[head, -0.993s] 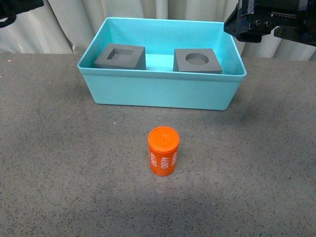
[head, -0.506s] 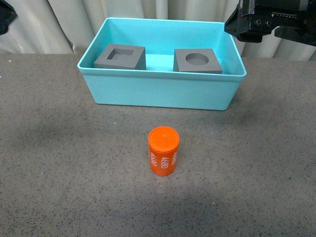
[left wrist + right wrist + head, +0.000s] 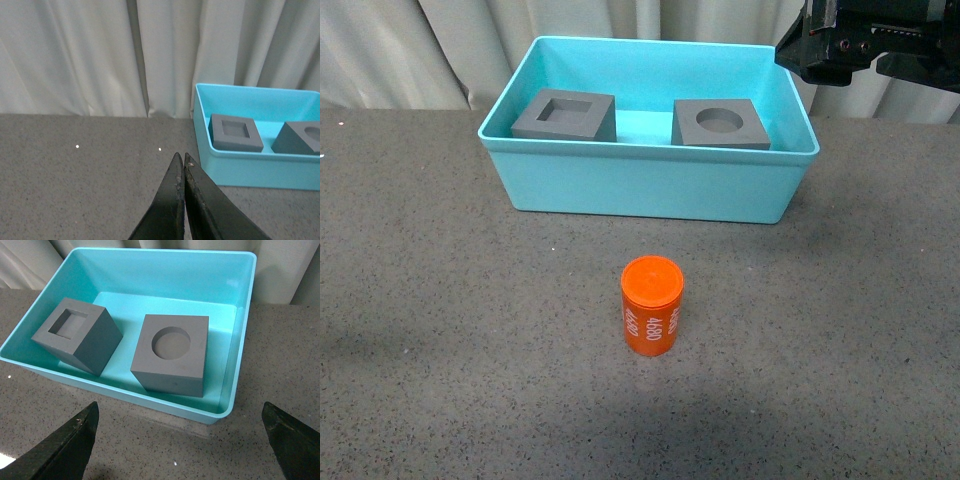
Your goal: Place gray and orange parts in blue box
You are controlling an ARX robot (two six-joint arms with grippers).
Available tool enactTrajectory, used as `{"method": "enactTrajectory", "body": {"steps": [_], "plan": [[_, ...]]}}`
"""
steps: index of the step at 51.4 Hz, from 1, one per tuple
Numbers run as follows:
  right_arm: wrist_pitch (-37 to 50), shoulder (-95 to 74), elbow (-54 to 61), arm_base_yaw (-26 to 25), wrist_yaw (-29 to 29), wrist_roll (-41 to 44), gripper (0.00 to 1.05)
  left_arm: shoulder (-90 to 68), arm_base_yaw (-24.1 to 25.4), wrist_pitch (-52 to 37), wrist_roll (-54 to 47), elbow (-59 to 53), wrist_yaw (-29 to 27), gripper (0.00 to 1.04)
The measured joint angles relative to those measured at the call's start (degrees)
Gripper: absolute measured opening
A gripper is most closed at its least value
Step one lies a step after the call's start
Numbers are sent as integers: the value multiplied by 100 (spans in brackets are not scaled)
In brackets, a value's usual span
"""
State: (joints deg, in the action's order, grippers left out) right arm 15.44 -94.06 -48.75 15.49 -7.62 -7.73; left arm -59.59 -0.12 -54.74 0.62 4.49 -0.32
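Orange plastic "4680" cylinder (image 3: 652,305) alone awaited pickup on the worktop (image 3: 440,330), both matte gray cubes (image 3: 565,115) inside the turquoise plastic bin (image 3: 640,185), as the pressed-together left tool (image 3: 181,159) slipped from front view; right tool (image 3: 180,410) hung spread.

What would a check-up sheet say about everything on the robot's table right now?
Surface: gray speckled table, flat.
Job's things: square-recess gray cube and round-recess gray cube sit apart inside the blue box; orange cylinder stands upright on the table in front of the box, not yet in.
Clutter: only two tiny white specks on the table.
Grippers: left gripper shut, holding nothing; right gripper open, empty, up near the box.
Cables: nothing seen.
Surroundings: pale curtains behind the table.
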Motion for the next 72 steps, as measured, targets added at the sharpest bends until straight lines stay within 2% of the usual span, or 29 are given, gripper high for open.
{"method": "enactTrajectory", "body": {"steps": [40, 41, 42, 72], "plan": [[0, 2, 0, 0, 0, 0, 95, 2927, 0, 2481, -17, -345, 31, 4], [0, 2, 0, 0, 0, 0, 95, 3593, 0, 3104, -17, -345, 31, 4], [0, 2, 0, 0, 0, 0, 95, 3676, 0, 3185, -17, -345, 31, 4], [0, 2, 0, 0, 0, 0, 95, 4822, 0, 4315, -17, -345, 31, 4]]}}
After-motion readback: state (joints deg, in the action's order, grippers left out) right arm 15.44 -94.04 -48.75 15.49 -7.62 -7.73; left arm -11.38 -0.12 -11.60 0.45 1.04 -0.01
